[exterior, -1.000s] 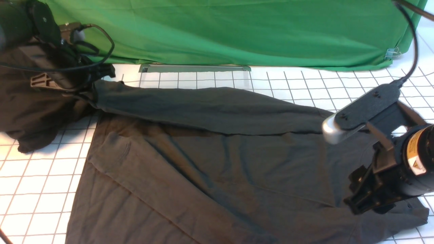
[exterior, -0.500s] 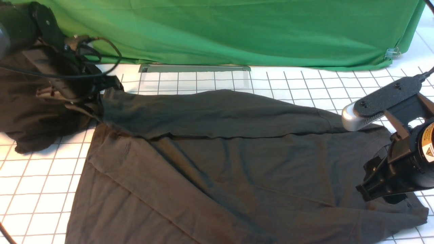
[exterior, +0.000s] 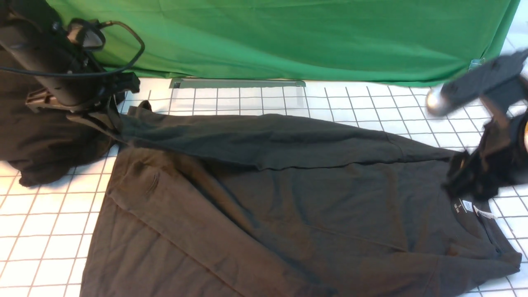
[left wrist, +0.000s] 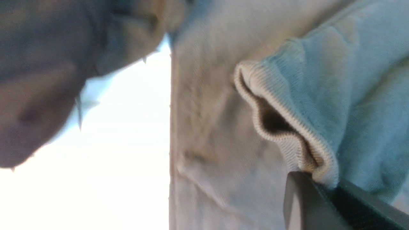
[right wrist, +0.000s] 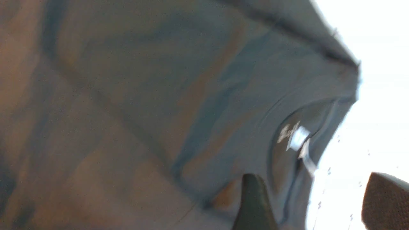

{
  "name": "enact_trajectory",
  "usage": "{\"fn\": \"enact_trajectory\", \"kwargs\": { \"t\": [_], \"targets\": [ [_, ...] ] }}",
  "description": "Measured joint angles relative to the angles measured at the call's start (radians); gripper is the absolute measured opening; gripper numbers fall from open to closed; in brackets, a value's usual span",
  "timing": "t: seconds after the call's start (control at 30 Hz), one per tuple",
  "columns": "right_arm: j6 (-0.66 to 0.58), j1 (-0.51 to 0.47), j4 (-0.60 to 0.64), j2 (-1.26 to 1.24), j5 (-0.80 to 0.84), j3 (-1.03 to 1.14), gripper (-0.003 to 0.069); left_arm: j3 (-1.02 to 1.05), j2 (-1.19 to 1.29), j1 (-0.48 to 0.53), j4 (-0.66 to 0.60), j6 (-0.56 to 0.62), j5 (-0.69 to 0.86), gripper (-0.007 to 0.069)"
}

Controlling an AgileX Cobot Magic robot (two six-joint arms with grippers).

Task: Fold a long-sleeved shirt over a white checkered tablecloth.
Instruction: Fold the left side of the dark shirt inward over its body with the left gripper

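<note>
Our right gripper (right wrist: 314, 179) has risen, jaws apart, off the dark brown-black long-sleeved cotton shirt (exterior: 268, 198) spread across the middle of the white checkered tablecloth (exterior: 371, 103), so the sleeve fold seems done; the left gripper holds the cuff.

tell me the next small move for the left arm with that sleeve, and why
Probably keep the left tool shut and draw the cuff left and toward the front over the shirt. The far sleeve lies folded across it, the cuff is pinched against that tool's finger, and the right tool hangs open near the collar, holding nothing.
</note>
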Motion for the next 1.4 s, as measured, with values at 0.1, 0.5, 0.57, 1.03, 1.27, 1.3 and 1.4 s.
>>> {"fn": "enact_trajectory", "kwargs": {
  "t": [0.1,0.5,0.57,1.03,1.27,1.3,1.4],
  "targets": [
    [-0.115,-0.080,0.099,0.051,-0.011,-0.051,0.0426,0.063,-0.062,-0.019,0.000,0.000,0.003,0.0022],
    [-0.309,-0.221,0.306,0.474,-0.016,-0.290,0.0443,0.233,-0.286,-0.050,0.090,-0.069,0.034,0.0022],
    [-0.313,-0.221,0.308,0.519,-0.016,-0.325,0.0444,0.234,-0.299,-0.050,0.114,-0.083,0.035,0.0022],
    [-0.317,-0.223,0.321,0.826,0.221,-0.608,0.0446,0.235,-0.303,-0.050,0.135,-0.101,0.042,0.0022],
    [-0.323,-0.223,0.336,0.831,0.189,-0.610,0.0446,0.235,-0.303,-0.050,0.128,-0.101,0.042,0.0022],
    [-0.327,-0.223,0.336,0.837,0.175,-0.611,0.0446,0.235,-0.303,-0.050,0.125,-0.101,0.042,0.0022],
    [-0.340,-0.223,0.336,0.864,0.155,-0.611,0.0440,0.235,-0.303,-0.050,0.118,-0.101,0.042,0.0022]
  ]
}}
